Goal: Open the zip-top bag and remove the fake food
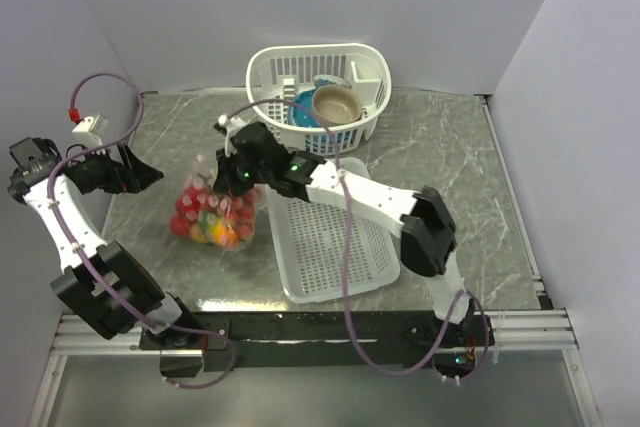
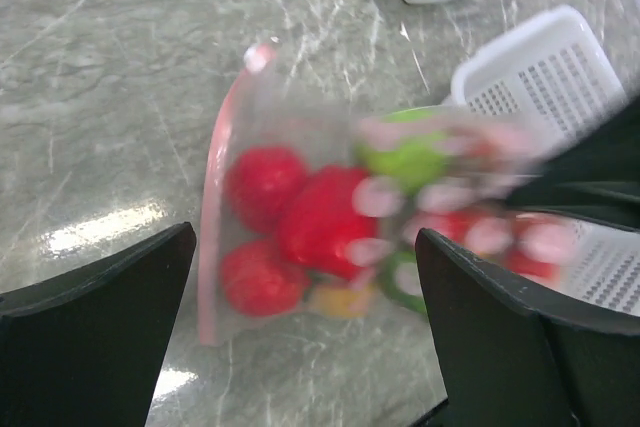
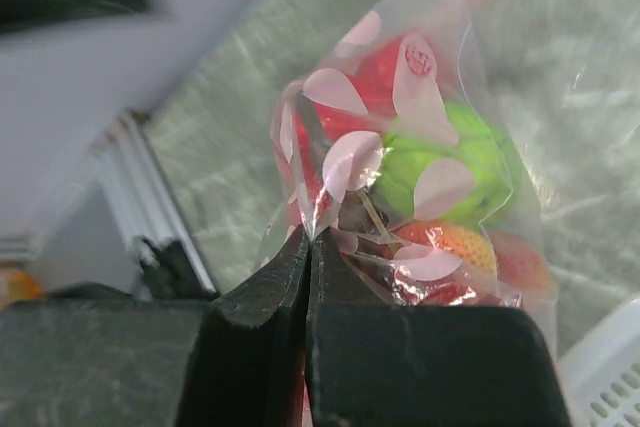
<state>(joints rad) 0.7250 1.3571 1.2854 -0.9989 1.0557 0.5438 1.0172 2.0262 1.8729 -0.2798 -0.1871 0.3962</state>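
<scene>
The zip-top bag (image 1: 216,205) hangs over the table left of centre, clear with pink petal prints, its pink zip strip (image 2: 215,227) along one side. Inside is the fake food (image 2: 300,215): red pieces, a green one (image 3: 445,169), some yellow and orange. My right gripper (image 3: 312,239) is shut on a fold of the bag's film; in the top view it (image 1: 223,179) sits at the bag's far upper edge. To the bag's left my left gripper (image 1: 150,175) hangs open and apart from it, the bag showing between its fingers (image 2: 500,317).
A white mesh basket (image 1: 268,67) at the back holds a tan bowl (image 1: 335,102) and a blue bowl (image 1: 303,112). A flat white mesh tray (image 1: 325,247) lies right of the bag. Walls close in on the left, back and right.
</scene>
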